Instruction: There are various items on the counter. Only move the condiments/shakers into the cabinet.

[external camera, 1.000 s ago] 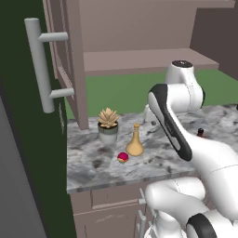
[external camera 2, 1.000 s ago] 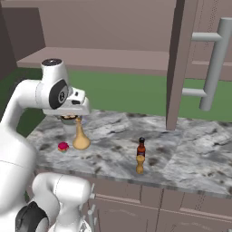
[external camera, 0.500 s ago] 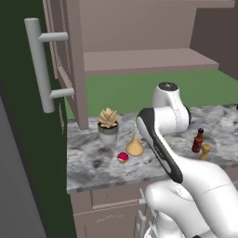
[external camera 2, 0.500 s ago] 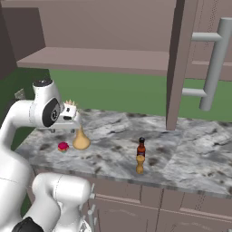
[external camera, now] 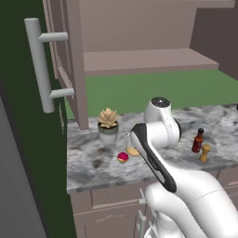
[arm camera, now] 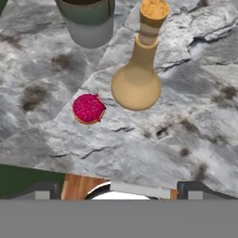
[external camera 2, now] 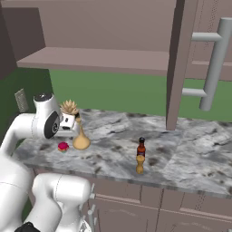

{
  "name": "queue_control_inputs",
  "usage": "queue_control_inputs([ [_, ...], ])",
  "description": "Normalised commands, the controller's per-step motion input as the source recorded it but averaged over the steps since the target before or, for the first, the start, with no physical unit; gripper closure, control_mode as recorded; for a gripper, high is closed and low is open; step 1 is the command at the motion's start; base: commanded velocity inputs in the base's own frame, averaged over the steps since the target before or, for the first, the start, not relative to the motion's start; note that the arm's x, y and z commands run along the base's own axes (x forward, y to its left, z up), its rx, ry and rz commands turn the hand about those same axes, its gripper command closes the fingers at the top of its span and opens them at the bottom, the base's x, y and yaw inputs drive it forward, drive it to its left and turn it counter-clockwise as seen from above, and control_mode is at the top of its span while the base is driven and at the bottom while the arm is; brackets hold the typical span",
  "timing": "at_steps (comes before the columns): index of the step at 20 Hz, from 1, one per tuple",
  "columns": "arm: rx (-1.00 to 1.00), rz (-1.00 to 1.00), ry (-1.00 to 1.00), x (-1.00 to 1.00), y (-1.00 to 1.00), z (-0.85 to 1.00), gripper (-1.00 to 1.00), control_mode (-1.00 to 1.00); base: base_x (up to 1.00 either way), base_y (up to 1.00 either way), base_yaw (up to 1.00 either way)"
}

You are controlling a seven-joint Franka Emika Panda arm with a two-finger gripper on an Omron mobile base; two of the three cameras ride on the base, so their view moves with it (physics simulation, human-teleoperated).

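Claw point(external camera 2: 74, 121) lowered beside tan flask bottle point(arm camera: 138, 69), jaws wide

two flanking views, one close overhead

Green wall point(external camera: 153, 93) behind, grey outlet plate point(external camera 2: 21, 99).

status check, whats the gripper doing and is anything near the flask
Gripper open, empty, above the counter. Tan flask bottle upright, not gripped. Potted succulent and small red round thing sit close beside it.
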Motion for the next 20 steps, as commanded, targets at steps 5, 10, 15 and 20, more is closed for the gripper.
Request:
queue_control_inputs([
  [5, -0.03, 0.00, -0.04, 0.33, 0.00, -0.20, -1.00, -1.00, 0.00, 0.00, 0.00],
  [10, -0.01, 0.00, -0.03, 0.26, 0.00, -0.16, -1.00, -1.00, 0.00, 0.00, 0.00],
  [15, 0.00, 0.00, -0.08, 0.25, 0.00, -0.06, -1.00, -1.00, 0.00, 0.00, 0.00],
  [20, 0.01, 0.00, -0.13, 0.11, -0.03, 0.00, -1.00, -1.00, 0.00, 0.00, 0.00],
])
